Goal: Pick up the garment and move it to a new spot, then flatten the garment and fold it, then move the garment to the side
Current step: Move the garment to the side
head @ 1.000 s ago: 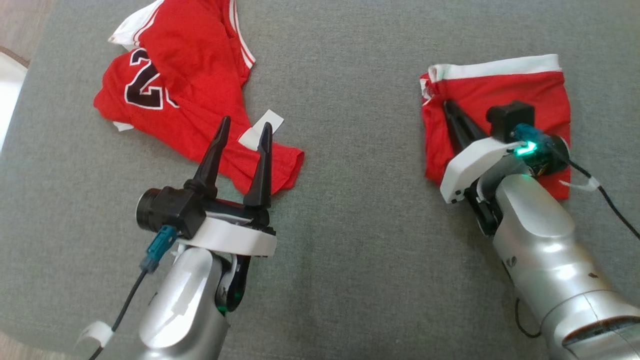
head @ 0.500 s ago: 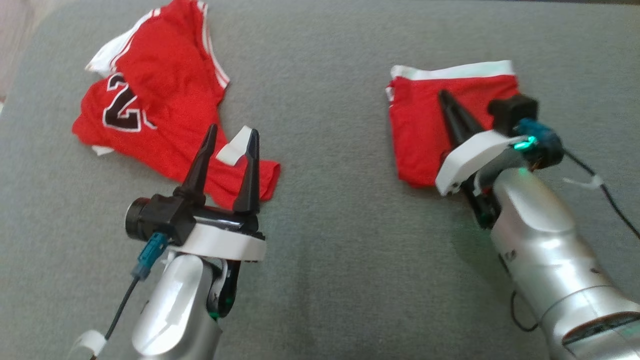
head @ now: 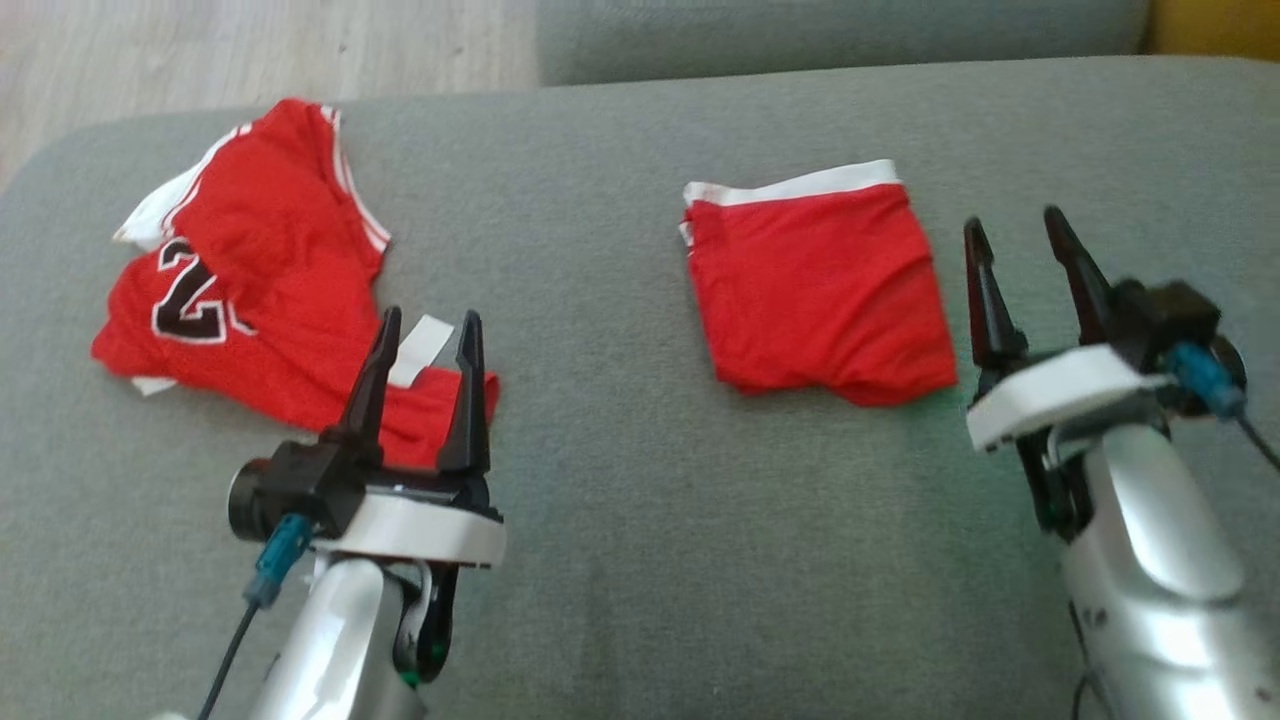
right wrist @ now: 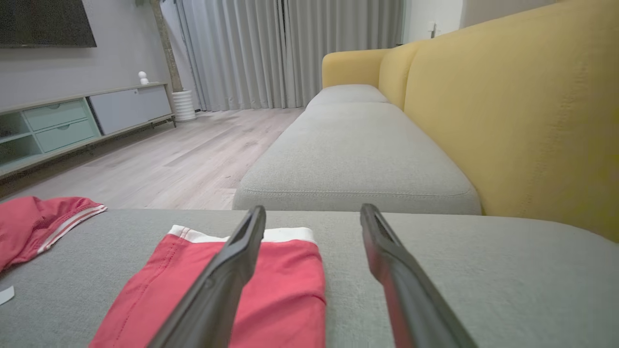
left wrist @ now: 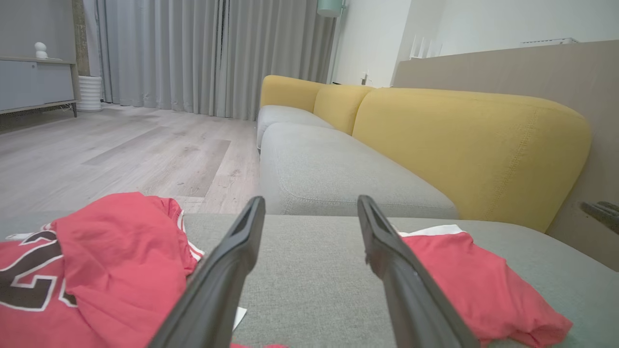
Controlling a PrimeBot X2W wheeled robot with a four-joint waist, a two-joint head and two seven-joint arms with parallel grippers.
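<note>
Shorts point(head: 815, 290) lie folded, waistband point(head: 795, 187) at the far edge; left gripper point(head: 430, 316) and right gripper point(head: 1012, 220) jaws spread, empty.

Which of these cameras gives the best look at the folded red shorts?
The head view: the folded red shorts lie whole, seen from above. The right wrist view shows them low and cropped at the bottom edge; the left wrist view shows a rumpled, side-on part.

Shorts point(head: 818, 290) right of jersey point(head: 260, 290), both on cushion point(head: 640, 560).
</note>
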